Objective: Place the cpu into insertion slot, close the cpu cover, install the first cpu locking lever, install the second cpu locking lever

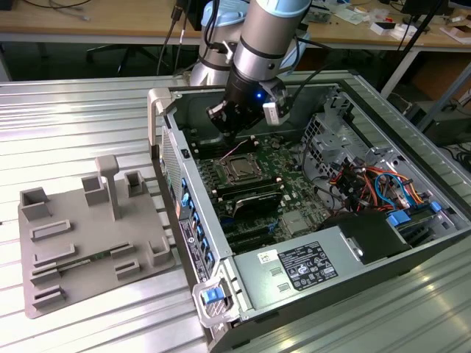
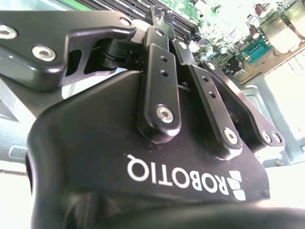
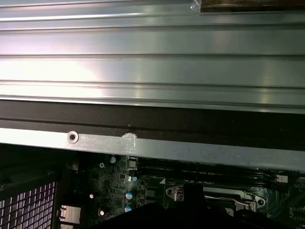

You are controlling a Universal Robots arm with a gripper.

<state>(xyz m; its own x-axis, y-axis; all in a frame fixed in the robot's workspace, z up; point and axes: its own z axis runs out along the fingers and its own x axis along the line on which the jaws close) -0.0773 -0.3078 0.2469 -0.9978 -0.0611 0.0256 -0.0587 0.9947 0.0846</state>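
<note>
Inside the open computer case, the insertion slot (image 1: 240, 170) sits on the green board, and the silvery cpu cover (image 1: 227, 165) lies flat over it. The grey top of the cpu (image 1: 241, 172) shows through the cover's cut-out. A thin wire locking lever (image 1: 234, 151) rises tilted from the slot's far side toward my gripper (image 1: 232, 137). The gripper hangs just above and behind the slot. In the second wrist view the gripper (image 2: 164, 19) has its fingers drawn together, shut, with nothing visible between them. The first wrist view shows part of the slot (image 3: 233, 202) and a silver lever wire (image 3: 224, 193).
Long black memory sticks (image 1: 250, 197) lie just in front of the slot. A power supply (image 1: 302, 268), a drive cage (image 1: 324, 140) and coloured cables (image 1: 372, 184) fill the case's right side. A grey fixture plate (image 1: 88, 235) lies on the ribbed metal table at the exterior view's left.
</note>
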